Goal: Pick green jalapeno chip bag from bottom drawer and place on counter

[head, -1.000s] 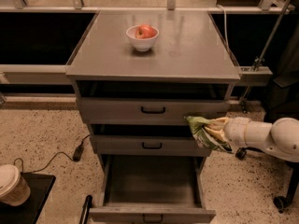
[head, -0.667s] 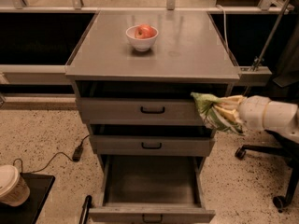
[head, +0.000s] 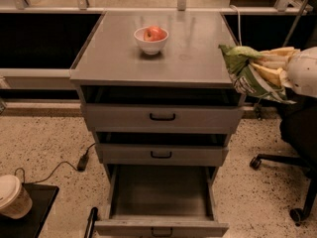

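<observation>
The green jalapeno chip bag [head: 243, 73] is crinkled green foil with white lettering. My gripper [head: 265, 66] is shut on it and holds it in the air at the right edge of the counter [head: 124, 58], above the top. The arm comes in from the right. The bottom drawer [head: 161, 192] is pulled out and its inside looks bare.
A white bowl [head: 151, 44] with a red apple [head: 154, 32] stands near the back middle of the counter. The two upper drawers [head: 162, 117] are slightly open. A paper cup [head: 12, 196] sits on a black tray at lower left. An office chair base [head: 290, 165] and a floor cable [head: 59, 167] lie nearby.
My gripper has lifted the chip bag from beside the middle drawer up to the counter's right edge. The drawers and bowl have not moved.
</observation>
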`<state>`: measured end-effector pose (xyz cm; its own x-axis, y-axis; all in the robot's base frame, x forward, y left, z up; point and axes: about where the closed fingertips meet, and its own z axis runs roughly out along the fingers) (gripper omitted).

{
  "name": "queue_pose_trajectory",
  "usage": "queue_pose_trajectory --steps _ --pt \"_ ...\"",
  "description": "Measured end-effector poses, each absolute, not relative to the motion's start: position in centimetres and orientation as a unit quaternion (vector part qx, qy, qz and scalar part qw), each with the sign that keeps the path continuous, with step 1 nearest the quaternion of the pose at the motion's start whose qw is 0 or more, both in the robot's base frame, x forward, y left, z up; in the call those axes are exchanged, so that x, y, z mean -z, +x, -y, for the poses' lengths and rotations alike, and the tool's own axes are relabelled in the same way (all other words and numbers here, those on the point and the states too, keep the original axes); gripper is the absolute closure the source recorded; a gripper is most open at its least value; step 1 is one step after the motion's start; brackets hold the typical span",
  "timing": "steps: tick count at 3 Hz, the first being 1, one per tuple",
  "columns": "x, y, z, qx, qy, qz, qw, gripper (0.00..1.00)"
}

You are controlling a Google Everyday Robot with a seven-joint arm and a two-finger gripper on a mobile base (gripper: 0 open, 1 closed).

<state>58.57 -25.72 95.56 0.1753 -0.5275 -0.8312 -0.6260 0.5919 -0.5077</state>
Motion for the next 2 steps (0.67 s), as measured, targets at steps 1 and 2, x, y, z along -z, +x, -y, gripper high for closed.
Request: queue_pose_trajectory --steps 1,2 --pt "-95.6 58.6 25.7 -0.04 -0.45 -0.641 0.621 1.0" --pt "-96.1 61.5 26.1 -0.057 -0.449 -0.635 0.626 1.0"
